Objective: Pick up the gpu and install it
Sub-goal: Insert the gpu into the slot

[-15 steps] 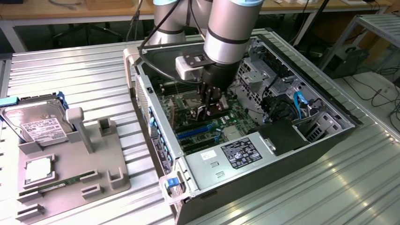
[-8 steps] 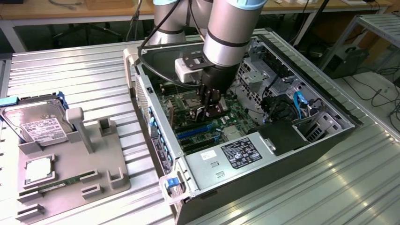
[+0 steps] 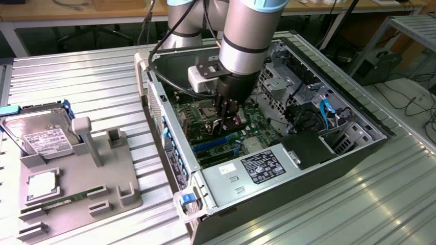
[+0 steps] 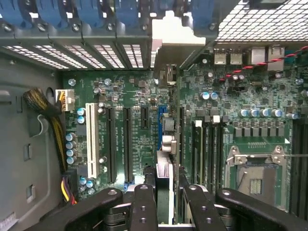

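Starting at the exterior view's left, a grey parts holder (image 3: 81, 189) sits on the ribbed metal table (image 3: 327, 204), near its left edge. A silver hard drive (image 3: 41, 133) with a white label stands in the holder's far corner, a narrow green memory stick (image 3: 65, 200) lies along its near edge, and a square processor chip sits in a slot near the left side.

To the right of that lies the open computer case (image 3: 272, 153), on its side, taking up the middle of the table. The arm reaches down into it from above, and the gripper (image 3: 228, 120) hangs just over the green motherboard (image 3: 204, 115).

From the wrist view the fingers (image 4: 144, 202) are closed on the gpu (image 4: 164, 173), held edge-on between them so it reads as a thin strip running away toward the case's rear wall. Its silver end bracket (image 4: 175, 41) stands up against the row of blue slot clips (image 4: 86, 12) there. The card's lower edge sits right along the blue expansion slot (image 4: 161, 127), with the black slots and the white one off to one side and the empty processor socket (image 4: 255, 168) to the other.

My guess is the pick-up is done and the seating step is in hand. Whether the card edge is already in the slot I can't tell. Finishing would call for a straight, square push down, keeping the bracket lined up with its rear opening so nothing binds.
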`<act>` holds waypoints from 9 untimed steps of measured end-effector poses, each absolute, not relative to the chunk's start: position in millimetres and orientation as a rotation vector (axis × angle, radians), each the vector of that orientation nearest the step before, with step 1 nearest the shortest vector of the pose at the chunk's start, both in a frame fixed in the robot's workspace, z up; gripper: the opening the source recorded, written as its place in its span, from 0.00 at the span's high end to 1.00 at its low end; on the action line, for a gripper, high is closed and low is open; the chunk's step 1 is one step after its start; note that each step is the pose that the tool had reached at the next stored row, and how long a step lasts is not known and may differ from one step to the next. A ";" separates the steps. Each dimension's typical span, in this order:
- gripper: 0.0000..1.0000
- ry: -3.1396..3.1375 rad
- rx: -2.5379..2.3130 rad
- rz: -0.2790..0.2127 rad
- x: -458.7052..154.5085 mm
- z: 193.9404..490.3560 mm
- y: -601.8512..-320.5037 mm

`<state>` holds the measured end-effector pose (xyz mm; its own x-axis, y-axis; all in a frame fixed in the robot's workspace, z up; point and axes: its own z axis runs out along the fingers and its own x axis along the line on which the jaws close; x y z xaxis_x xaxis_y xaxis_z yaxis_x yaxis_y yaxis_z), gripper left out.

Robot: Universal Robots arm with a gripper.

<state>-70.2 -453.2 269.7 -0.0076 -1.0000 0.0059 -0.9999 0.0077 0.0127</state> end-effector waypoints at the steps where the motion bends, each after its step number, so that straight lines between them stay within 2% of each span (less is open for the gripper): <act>1: 0.73 -2.219 2.202 -0.004 -70.2 268.9 -453.2; 9: 0.73 -2.221 2.204 -0.008 -73.4 263.3 -453.8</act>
<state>-73.4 -453.8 263.3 -0.0077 -1.0000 0.0057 -0.9999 0.0078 0.0127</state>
